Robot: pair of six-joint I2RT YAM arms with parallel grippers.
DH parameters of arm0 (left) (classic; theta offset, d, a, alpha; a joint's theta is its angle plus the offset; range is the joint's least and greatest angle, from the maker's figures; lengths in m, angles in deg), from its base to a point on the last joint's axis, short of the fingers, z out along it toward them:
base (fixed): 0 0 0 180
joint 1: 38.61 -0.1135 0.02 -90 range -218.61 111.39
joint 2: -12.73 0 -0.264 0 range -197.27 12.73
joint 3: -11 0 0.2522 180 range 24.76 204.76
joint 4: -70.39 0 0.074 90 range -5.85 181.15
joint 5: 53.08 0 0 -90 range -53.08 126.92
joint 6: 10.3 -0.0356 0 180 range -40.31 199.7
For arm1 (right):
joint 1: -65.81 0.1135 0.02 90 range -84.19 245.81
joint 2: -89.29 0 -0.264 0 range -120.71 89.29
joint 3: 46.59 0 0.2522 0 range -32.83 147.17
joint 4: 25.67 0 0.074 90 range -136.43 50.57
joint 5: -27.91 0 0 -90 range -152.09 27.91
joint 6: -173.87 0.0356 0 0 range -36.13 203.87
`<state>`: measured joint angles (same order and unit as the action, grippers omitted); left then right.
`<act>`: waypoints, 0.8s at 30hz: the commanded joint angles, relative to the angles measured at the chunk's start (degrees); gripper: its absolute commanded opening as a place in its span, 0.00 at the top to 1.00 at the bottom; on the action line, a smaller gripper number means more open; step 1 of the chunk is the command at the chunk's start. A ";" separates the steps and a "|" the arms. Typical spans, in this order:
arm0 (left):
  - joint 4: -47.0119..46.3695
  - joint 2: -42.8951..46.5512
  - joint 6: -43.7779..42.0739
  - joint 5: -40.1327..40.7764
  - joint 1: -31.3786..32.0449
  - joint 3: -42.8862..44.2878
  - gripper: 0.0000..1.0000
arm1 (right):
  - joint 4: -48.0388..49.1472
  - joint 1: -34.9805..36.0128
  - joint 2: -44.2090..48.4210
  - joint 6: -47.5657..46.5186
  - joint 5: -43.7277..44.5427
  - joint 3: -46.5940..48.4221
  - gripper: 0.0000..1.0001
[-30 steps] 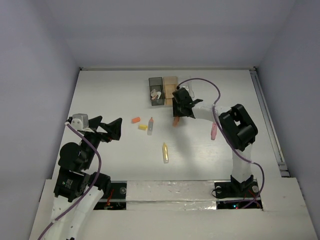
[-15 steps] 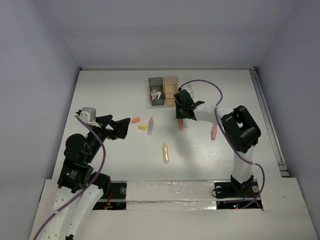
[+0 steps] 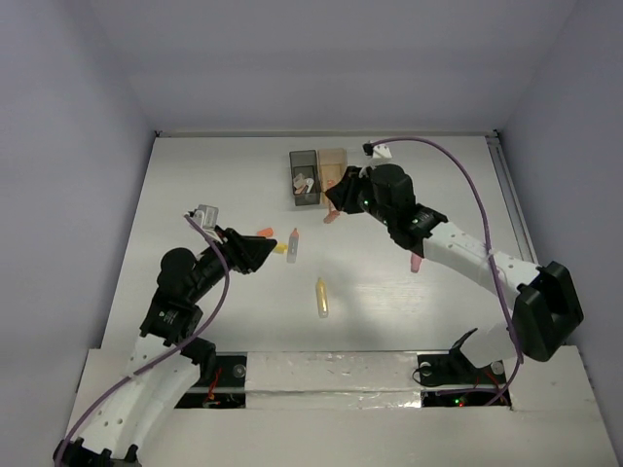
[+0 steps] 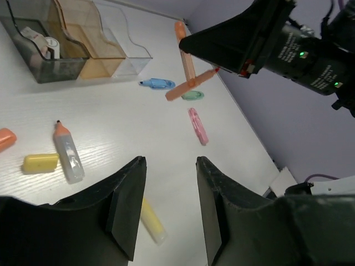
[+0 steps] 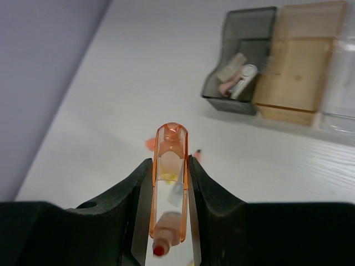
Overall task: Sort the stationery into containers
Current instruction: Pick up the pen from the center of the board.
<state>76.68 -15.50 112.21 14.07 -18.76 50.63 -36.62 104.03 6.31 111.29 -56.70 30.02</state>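
My right gripper (image 3: 339, 202) (image 5: 169, 160) is shut on an orange marker (image 5: 168, 188) (image 3: 332, 216), held in the air just in front of the containers: dark grey (image 3: 305, 177) (image 5: 232, 104), translucent orange (image 3: 333, 165) (image 5: 294, 61) and clear (image 5: 339, 66) bins. My left gripper (image 3: 271, 251) (image 4: 171, 160) stands open with nothing between its fingers, high above an orange eraser (image 3: 264, 233) (image 4: 4, 138) and a yellow eraser (image 3: 280, 248) (image 4: 40, 162). An orange-capped clear marker (image 3: 293, 244) (image 4: 67, 152) and a yellow marker (image 3: 321, 297) (image 4: 151, 220) lie nearby.
The dark grey bin holds a few small pale items (image 4: 44, 41). A blue marker (image 4: 156, 83), a mint green one (image 4: 192, 95) and a pink marker (image 4: 197, 126) (image 3: 417, 261) lie to the right of the bins. The right arm (image 3: 458, 253) stretches across the right half of the table.
The right gripper closed on the orange marker, lifted it off the table and carried it up-left toward the bins. The left arm moved right and down and its jaws narrowed.
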 commanded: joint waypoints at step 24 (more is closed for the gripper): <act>-30.33 -10.96 -15.80 27.67 29.00 -3.72 0.43 | 6.94 4.59 9.77 9.05 -20.15 2.01 0.97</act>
<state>52.49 -25.86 102.81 34.86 7.78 44.92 -32.51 108.53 14.72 118.68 -74.36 30.13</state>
